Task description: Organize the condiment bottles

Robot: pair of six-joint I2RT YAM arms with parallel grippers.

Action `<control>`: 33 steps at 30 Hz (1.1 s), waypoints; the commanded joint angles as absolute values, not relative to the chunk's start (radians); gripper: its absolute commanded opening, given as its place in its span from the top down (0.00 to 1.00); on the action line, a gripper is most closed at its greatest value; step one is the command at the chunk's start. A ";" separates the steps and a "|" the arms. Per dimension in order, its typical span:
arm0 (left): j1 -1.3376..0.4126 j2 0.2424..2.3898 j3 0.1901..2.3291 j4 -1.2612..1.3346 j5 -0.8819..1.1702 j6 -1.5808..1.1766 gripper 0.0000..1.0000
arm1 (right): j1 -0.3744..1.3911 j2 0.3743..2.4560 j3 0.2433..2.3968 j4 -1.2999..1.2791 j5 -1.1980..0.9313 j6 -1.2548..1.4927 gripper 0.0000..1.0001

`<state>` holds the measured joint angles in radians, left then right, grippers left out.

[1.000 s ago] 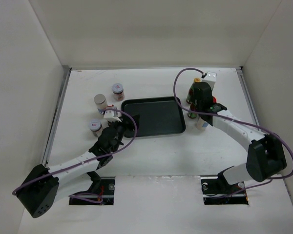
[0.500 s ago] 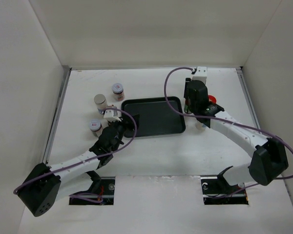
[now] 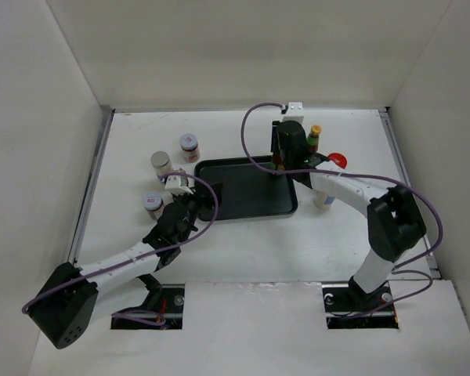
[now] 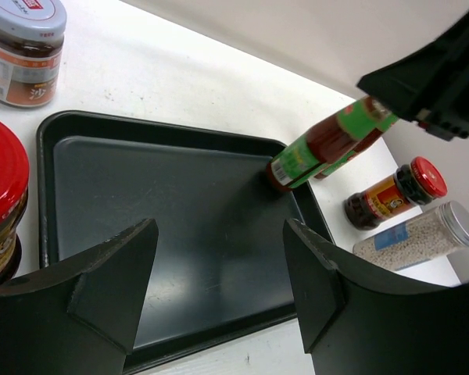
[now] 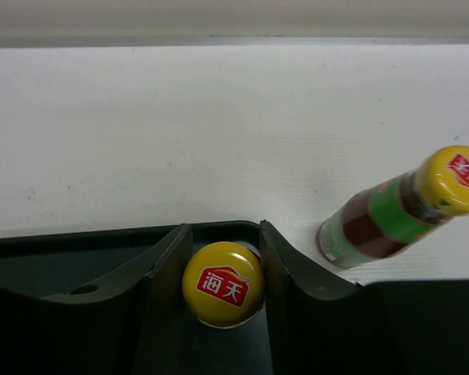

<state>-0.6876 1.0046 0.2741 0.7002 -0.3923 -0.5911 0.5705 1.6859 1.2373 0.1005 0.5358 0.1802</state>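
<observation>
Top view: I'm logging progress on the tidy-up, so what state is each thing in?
Slim dark yellow-capped sauce bottle: upright, capped, gripped over tray corner.
Right gripper: shut on that bottle.
Black rectangular tray: otherwise bare.
Second yellow-capped bottle: standing outside tray, capped.
Left gripper: open, empty.

Tray [image 3: 247, 188] sits mid-bench [image 3: 258, 251]. Right hand [image 5: 223, 242] is over its far right corner, a sauce bottle [image 5: 223, 283] between the fingers. Second bottle [image 3: 314, 139] stands just right, outside. Far jar [image 3: 189, 146], middle jar [image 3: 161, 164] and near jar [image 3: 152, 202] stand left of the tray.
</observation>
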 commanded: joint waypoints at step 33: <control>-0.653 1.026 0.262 0.749 -0.385 -0.604 0.36 | 0.680 1.864 1.505 0.250 0.456 0.196 0.72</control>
